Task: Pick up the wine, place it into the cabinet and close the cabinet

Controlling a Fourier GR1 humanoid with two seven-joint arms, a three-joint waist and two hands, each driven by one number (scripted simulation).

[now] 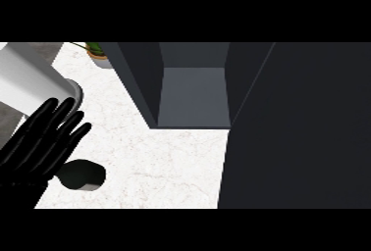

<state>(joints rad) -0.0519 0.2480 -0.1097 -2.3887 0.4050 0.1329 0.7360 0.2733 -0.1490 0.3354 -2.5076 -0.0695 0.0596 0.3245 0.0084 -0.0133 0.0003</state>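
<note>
Looked like a home kitchen: pale, marble-veined counter [167, 157] running across the scene, with a dark cabinet [192, 98] standing open at the far middle, its grey shelf bare. Held a small potted plant [96, 51] at the far left edge. Showed a dark door panel [297, 127] filling the right.

One dark cabinet [192, 98] stands on one white counter [167, 157], with one potted plant [98, 53], one dark round object [81, 175], and one black hand [39, 142].
</note>
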